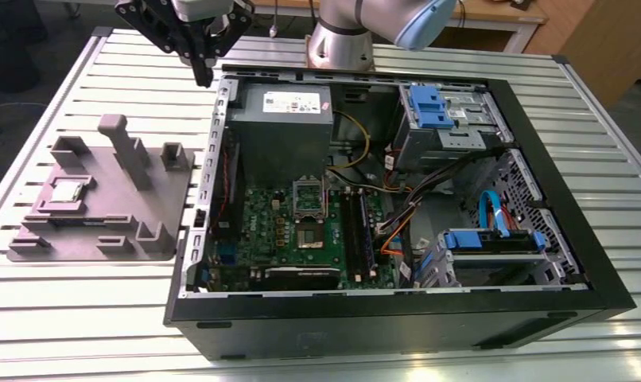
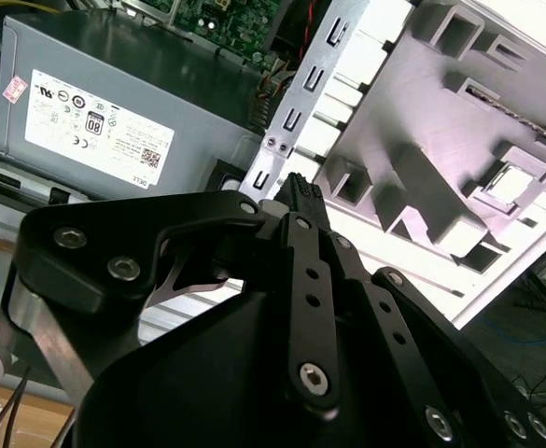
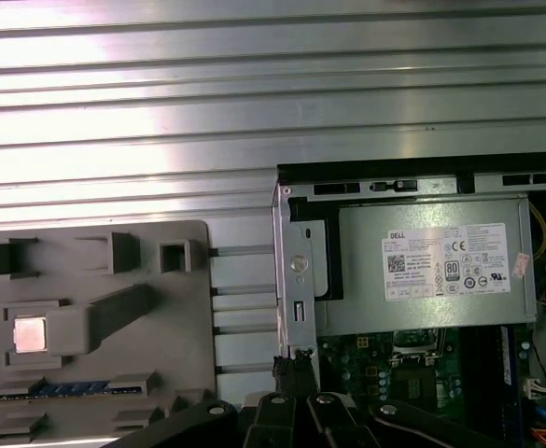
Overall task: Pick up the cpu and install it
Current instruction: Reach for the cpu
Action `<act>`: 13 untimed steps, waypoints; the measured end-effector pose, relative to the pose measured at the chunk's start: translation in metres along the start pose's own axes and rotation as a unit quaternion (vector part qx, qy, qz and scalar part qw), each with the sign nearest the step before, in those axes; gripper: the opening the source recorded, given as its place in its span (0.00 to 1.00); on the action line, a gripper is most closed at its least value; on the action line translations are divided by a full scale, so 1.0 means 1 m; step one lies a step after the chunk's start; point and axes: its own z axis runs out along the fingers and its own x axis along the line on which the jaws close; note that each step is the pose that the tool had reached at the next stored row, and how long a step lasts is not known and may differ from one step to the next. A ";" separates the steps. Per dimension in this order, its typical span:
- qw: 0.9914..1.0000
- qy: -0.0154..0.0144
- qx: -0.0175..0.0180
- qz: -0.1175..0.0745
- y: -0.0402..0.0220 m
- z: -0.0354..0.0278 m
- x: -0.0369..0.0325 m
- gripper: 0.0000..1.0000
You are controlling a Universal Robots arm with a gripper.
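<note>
One cpu (image 1: 66, 191); one labelled power supply (image 1: 283, 131)

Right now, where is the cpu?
The cpu lies in a recess of the grey fixture tray, at the exterior view's left of the open computer case.

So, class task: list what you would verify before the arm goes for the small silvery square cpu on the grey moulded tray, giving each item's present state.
1. Small silvery square cpu lies flat in its pocket on the grey moulded tray: ok.
2. Black gripper carries nothing: ok.
3. Jaws open for the pick: not ok, shut.
4. Gripper above cpu: not ok, it hangs by the black computer case's corner.
5. Silver socket on the green motherboard clear: cannot tell.
</note>
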 end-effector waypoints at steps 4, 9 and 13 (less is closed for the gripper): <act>1.000 0.000 0.000 0.000 -0.0001 0.0000 0.0008 0.10; 1.000 0.000 0.000 0.000 -0.0002 -0.0001 0.0021 0.10; 1.000 0.000 0.000 0.000 -0.0003 -0.0001 0.0040 0.10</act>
